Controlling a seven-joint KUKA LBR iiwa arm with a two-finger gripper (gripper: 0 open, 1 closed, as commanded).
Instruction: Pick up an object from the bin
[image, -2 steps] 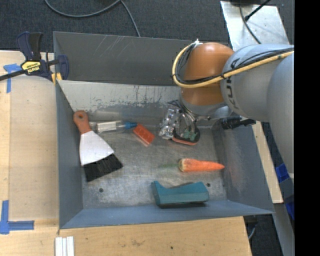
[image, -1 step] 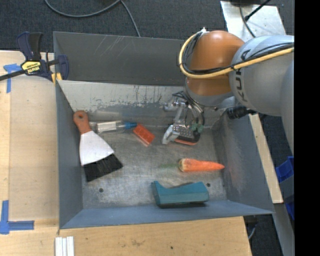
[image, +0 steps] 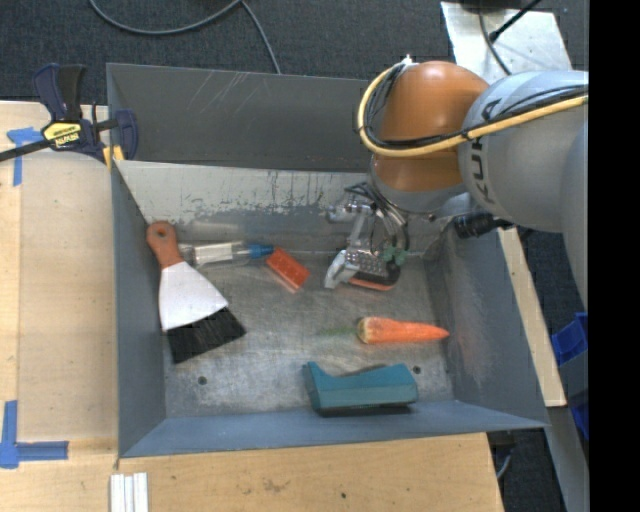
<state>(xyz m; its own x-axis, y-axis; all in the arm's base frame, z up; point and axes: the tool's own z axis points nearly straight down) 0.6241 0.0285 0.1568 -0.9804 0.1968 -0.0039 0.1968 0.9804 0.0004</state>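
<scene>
Though grip state unclear, end effector (image: 361, 262) directly over small dark red-edged thing (image: 376, 283), back right.

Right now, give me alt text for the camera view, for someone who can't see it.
The end effector hangs low at the back right of a grey bin, just over a small dark and orange thing. Nearby lie an orange block and a carrot; a brush and a teal block lie farther off.
</scene>
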